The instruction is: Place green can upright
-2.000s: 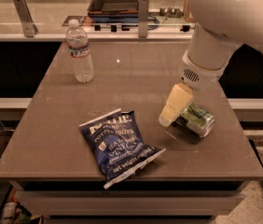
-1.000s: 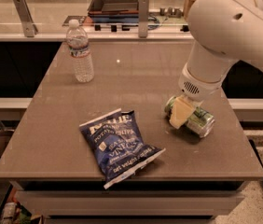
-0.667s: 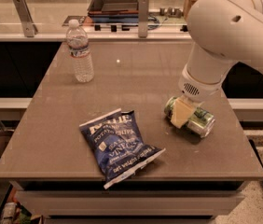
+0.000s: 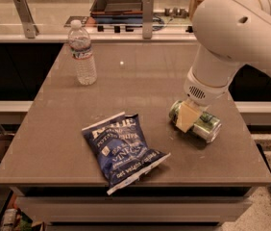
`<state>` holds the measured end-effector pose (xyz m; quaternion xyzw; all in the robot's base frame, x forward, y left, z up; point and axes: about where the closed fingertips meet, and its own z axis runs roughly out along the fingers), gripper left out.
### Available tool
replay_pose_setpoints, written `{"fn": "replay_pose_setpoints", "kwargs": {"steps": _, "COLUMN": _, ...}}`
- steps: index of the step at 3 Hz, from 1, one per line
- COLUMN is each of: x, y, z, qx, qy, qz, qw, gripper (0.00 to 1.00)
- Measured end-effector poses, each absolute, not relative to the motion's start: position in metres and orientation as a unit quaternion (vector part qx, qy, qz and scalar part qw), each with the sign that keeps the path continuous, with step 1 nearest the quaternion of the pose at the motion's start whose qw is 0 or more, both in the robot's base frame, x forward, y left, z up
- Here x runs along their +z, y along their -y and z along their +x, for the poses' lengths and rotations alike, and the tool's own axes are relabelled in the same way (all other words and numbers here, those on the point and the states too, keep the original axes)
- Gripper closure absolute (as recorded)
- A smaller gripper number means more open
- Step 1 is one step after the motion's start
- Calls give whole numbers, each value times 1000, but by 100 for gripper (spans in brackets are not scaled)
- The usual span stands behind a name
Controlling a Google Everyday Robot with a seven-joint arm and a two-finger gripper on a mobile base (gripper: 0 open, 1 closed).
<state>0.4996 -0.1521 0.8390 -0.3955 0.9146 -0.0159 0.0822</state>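
Bulky glossy white robot arm [image 4: 241, 32], smooth rounded shell segments, small dark round holes [image 4: 242, 19], dotted vent grille [image 4: 196, 93] on the wrist collar, cream wedge-shaped gripper [image 4: 188, 119] at four o'clock

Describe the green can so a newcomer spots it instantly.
On the brown table, look to the right edge, below the white arm. The green can lies on its side there with the gripper down over it: shiny metal, unlike the blue chip bag and the upright clear water bottle.

The claw [image 4: 189, 119] sits on the lying green can [image 4: 208, 125] at the counter [image 4: 140, 81] right side; a chip bag [image 4: 123, 150] lies near its left, the bottle [image 4: 83, 54] well apart.
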Motion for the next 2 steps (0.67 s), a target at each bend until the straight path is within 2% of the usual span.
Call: {"fn": "replay_pose_setpoints", "kwargs": {"steps": 2, "x": 865, "y": 172, "z": 493, "qx": 4, "qy": -916, "qz": -388, "qw": 104, "gripper": 100}}
